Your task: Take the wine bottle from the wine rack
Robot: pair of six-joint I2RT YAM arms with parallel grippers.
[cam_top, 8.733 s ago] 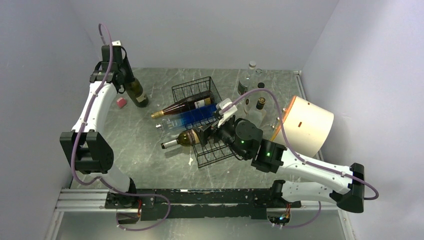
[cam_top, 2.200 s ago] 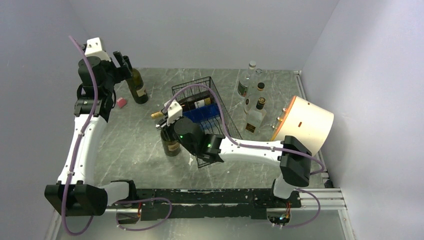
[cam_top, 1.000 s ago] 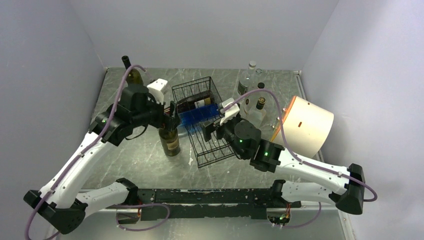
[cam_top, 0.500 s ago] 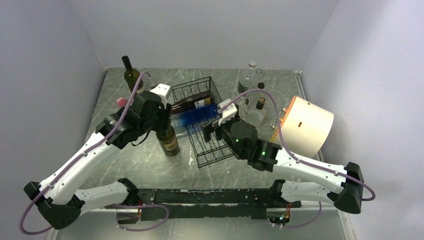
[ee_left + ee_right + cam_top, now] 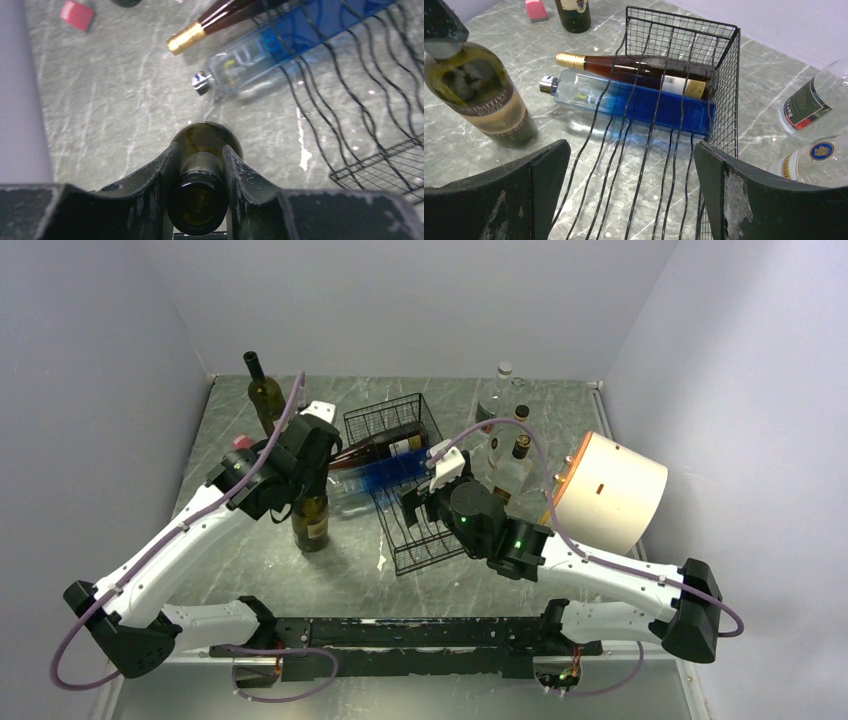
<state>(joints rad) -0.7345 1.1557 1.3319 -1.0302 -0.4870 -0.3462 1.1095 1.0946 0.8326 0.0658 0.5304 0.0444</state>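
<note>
The left pincer (image 5: 199, 167) is clenched on the neck of the green wine bottle (image 5: 484, 100). The bottle is being moved upright just left of the wine rack (image 5: 724, 100), and the lettering on its tan label is too blurred to read. The right pincer (image 5: 629, 150) hangs released over the rack, where a gold-capped brown bottle (image 5: 634, 65) and a blue bottle (image 5: 644, 105) lie side by side, their labels illegible.

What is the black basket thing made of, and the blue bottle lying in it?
The black rectangular wire rack looks like thin metal wire, painted dull black: the grey marble-look table shows through its gaps. The blue see-through bottle is probably glass, maybe clear plastic: it shines and light passes through.
</note>
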